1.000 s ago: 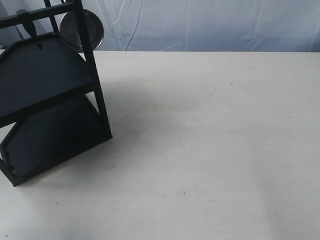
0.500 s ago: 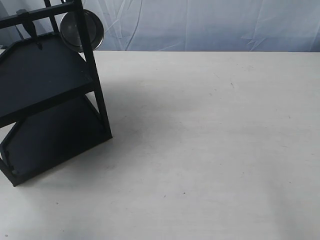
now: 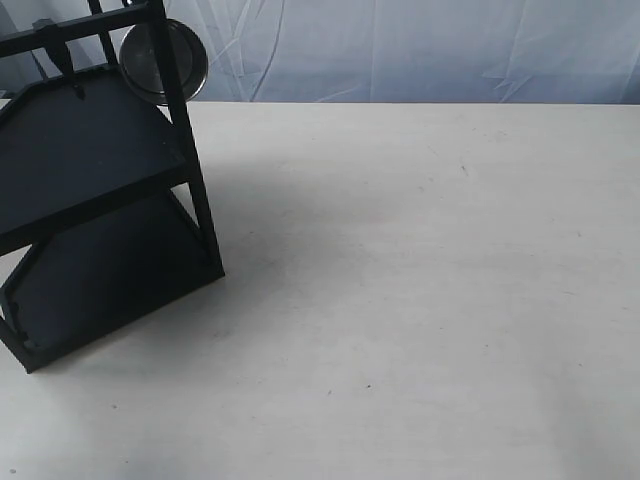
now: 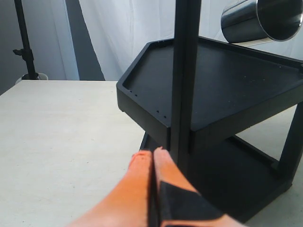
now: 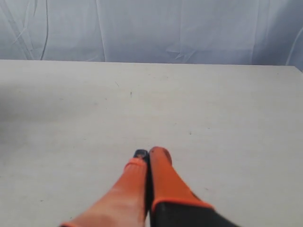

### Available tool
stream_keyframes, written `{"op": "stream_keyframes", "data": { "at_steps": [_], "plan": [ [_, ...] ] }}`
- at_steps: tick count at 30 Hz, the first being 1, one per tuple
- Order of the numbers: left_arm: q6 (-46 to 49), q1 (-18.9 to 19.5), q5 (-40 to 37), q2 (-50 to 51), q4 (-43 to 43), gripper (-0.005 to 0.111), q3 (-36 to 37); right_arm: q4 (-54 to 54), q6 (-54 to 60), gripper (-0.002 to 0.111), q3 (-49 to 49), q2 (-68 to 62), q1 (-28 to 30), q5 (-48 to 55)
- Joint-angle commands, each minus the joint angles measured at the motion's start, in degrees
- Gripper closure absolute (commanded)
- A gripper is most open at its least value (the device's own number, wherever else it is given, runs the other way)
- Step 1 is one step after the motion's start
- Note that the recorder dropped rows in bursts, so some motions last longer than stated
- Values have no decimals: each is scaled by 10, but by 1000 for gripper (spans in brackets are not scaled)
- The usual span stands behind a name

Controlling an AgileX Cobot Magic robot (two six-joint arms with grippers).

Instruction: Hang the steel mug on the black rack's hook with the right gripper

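The steel mug (image 3: 163,59) hangs at the top of the black rack (image 3: 95,160), its open mouth facing outward beside the front post; neither gripper touches it. The left wrist view shows the steel mug (image 4: 262,20) lying sideways above the upper shelf of the black rack (image 4: 218,90). My left gripper (image 4: 151,156) is shut with nothing in it, close to the rack's front post. My right gripper (image 5: 150,155) is shut and empty over the bare white table (image 5: 213,109), far from the rack. Neither arm appears in the exterior view.
The white table (image 3: 420,280) stretches to the right of the rack. A pale curtain (image 3: 420,45) hangs behind it. A dark stand (image 4: 24,45) rises beyond the table's far edge in the left wrist view.
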State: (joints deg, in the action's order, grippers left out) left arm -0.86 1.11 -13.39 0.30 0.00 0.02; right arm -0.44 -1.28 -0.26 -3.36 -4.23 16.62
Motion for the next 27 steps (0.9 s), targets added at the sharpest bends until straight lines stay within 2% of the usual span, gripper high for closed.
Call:
{"op": "stream_keyframes", "data": {
  "at_steps": [1,27],
  "plan": [
    [-1,-1,2,-3,-4,105,0,-5,-3,108,3,5,3,8],
    [-1,-1,2,-3,-4,105,0,24,32,108,3,5,3,3]
  ]
}}
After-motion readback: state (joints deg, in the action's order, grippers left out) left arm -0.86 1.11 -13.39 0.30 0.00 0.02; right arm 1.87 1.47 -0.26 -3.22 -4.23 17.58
